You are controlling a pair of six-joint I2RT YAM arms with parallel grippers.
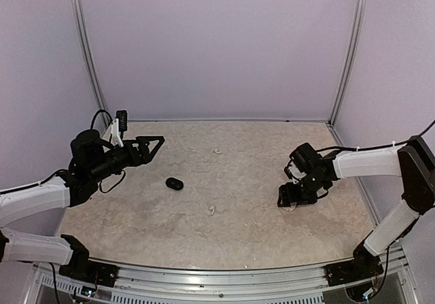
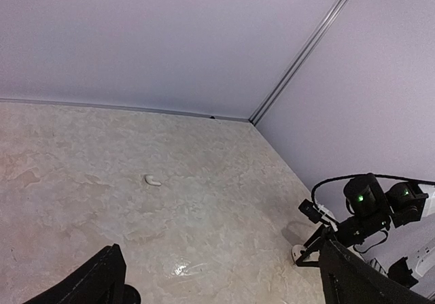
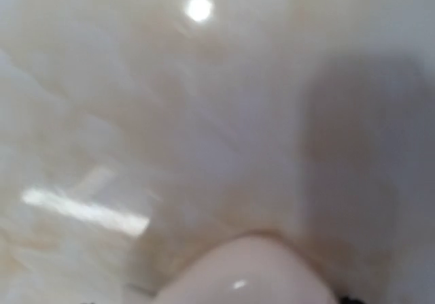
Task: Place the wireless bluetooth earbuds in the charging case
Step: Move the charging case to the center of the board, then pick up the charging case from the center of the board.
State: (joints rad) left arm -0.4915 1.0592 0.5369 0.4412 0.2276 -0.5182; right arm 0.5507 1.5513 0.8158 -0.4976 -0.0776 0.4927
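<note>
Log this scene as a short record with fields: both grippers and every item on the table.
left gripper: open, raised over the left side of the table, holding nothing
right gripper: down at the table on the right; open
white rounded item: just under the right gripper, blurred, possibly a case
far white earbud: lying loose, far centre
near white earbud: lying loose, near centre
black oval item: left of centre, untouched; bud or case unclear

Pale lilac matte wall panels (image 1: 217, 45) on three sides. Slim silver aluminium corner posts (image 1: 86, 52) at both back corners. Beige marbled glossy tabletop (image 1: 231, 202); round white glare spot (image 3: 198, 8) reflected on it. Ribbed silver aluminium rail (image 1: 224, 278) along near edge.
</note>
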